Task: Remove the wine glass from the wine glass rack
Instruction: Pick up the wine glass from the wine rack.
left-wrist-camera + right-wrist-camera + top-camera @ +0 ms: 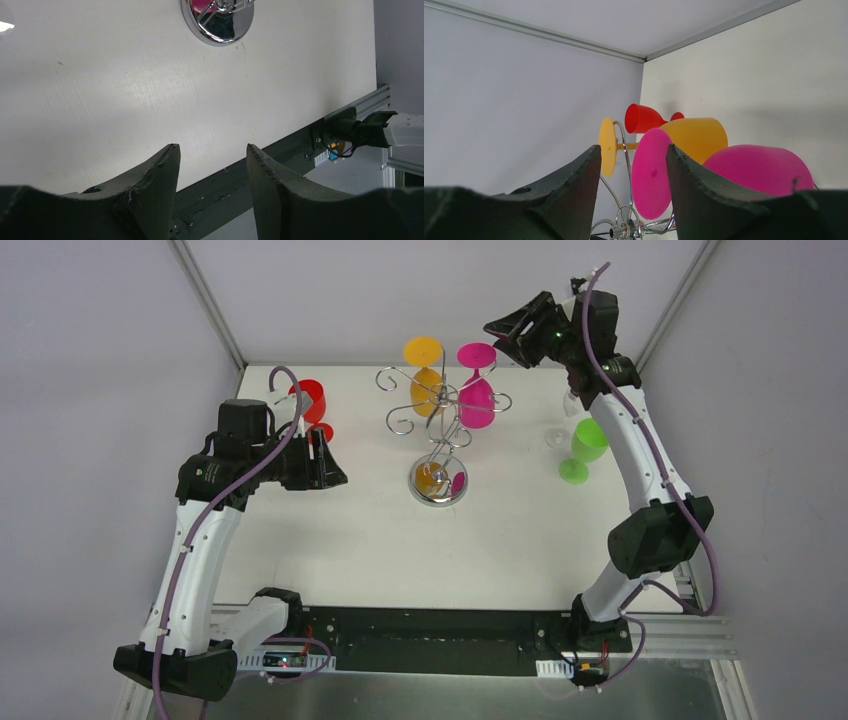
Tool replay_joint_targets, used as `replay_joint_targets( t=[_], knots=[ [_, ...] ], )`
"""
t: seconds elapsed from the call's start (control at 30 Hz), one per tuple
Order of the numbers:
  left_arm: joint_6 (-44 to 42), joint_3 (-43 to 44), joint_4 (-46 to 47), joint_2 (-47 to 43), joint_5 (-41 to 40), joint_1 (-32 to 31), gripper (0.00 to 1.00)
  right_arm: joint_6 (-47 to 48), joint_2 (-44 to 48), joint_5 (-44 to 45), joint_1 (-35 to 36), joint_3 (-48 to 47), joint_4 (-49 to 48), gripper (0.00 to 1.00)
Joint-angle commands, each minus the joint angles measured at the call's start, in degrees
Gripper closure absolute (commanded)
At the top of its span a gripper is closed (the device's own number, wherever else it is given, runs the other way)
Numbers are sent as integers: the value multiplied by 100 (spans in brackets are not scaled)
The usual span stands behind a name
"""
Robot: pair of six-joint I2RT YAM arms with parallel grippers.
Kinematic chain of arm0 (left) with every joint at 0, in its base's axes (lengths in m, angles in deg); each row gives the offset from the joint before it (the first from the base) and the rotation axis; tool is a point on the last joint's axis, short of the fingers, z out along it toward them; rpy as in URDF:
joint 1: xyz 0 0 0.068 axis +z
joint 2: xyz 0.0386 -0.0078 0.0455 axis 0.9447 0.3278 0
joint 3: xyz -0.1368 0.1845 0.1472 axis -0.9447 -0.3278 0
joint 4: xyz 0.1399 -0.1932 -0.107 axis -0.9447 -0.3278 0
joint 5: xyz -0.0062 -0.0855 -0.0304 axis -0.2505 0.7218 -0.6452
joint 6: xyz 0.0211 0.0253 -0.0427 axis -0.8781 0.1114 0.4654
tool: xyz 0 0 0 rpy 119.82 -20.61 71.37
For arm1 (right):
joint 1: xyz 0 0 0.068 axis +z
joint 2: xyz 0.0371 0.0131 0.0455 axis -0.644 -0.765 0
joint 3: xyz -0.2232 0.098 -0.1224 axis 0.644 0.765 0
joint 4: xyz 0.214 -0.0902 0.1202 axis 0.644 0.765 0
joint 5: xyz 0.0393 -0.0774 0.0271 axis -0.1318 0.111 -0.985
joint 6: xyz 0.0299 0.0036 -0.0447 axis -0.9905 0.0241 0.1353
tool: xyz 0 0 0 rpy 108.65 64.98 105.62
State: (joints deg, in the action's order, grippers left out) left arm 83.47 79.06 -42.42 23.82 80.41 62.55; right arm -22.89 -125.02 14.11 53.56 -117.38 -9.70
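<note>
Your right gripper [503,332] is hovering high at the rack's [440,445] right, its fingers spread and holding nothing. In its wrist view the foot of the pink glass [651,175] is showing in the gap, seemingly beyond the fingertips. Your left gripper [212,150] is hovering somewhat lower at the rack's left, jaws likewise apart and empty.

The pink glass, which I am taking as your target, is hanging on the rack's right side, just beside the orange glass [426,390]. It is hanging upside down: foot on top, bowl mouth pointing down, long axis running roughly upright along the stem, which is resting in a curled arm.

Here is what I am worrying about. If you are lifting straight up, the foot is likely catching the wire and tipping the whole rack. Closing on the thin foot rim is risking a slip. Swinging sideways is risking a knock to the orange glass.
</note>
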Motion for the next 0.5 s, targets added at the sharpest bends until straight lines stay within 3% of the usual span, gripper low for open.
replay_joint_targets(
  t=[0.0, 0.47],
  knots=[
    [-128, -65, -86, -118, -70, -41, 48, -87, 455, 143, -9, 62, -459, 46],
    [-140, -84, -86, -166, -74, -38, 47, -88, 408, 628, -20, 76, -78, 46]
  ],
)
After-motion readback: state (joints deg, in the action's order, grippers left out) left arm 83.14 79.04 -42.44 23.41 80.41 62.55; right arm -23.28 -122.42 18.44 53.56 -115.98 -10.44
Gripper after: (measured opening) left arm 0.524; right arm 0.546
